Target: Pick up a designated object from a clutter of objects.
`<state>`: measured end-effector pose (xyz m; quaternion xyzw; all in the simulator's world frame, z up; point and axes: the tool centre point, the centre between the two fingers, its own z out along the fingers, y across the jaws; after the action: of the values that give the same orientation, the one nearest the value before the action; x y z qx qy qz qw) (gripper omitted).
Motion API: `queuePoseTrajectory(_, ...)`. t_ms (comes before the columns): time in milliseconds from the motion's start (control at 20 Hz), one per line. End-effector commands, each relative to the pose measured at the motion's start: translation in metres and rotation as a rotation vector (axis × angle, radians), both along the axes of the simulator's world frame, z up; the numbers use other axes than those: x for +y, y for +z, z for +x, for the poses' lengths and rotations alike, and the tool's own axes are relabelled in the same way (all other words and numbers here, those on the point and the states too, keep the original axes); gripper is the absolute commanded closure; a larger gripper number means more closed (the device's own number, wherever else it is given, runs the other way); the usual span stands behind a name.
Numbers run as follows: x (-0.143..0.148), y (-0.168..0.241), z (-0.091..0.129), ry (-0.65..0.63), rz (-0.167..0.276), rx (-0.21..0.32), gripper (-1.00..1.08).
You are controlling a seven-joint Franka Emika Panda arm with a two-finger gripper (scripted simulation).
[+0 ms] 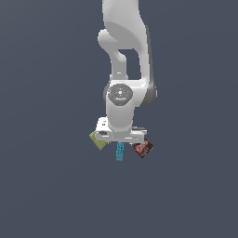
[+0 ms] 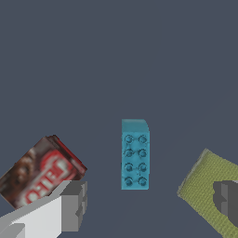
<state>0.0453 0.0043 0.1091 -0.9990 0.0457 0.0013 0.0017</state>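
The teal-blue studded brick (image 2: 135,155) lies flat on the dark floor, with the yellow-green flat square (image 2: 209,193) on one side and the dark red-brown printed packet (image 2: 39,172) on the other. My gripper (image 2: 148,202) is open and empty above them. One fingertip (image 2: 72,204) is over the packet's corner and the other over the square, with the brick's near end between them. In the exterior view the gripper (image 1: 120,138) hangs just over the brick (image 1: 120,151), between the square (image 1: 98,140) and the packet (image 1: 143,148).
The white arm (image 1: 123,69) stands upright behind the three items and partly covers the square and the packet in the exterior view. The plain dark grey floor (image 1: 46,186) surrounds them.
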Motion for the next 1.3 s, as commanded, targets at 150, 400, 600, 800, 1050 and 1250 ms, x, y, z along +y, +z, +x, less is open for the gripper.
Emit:
queuePoseTrajectory(150, 0.001, -0.029, -0.001, -0.009, -0.003, -0.002, -0.92)
queuePoseTrajectory(400, 0.002, -0.037, -0.001, -0.011, -0.004, -0.002, -0.92)
queuePoseTrajectory(600, 0.001, -0.039, -0.002, -0.01, -0.003, -0.001, -0.92)
queuePoseTrajectory(800, 0.001, -0.052, -0.002, -0.01, -0.003, -0.001, -0.92)
queuePoseTrajectory(1050, 0.001, -0.077, -0.003, -0.011, -0.004, -0.002, -0.92)
queuePoseTrajectory(1250, 0.001, -0.086, -0.002, -0.011, -0.004, -0.002, -0.92)
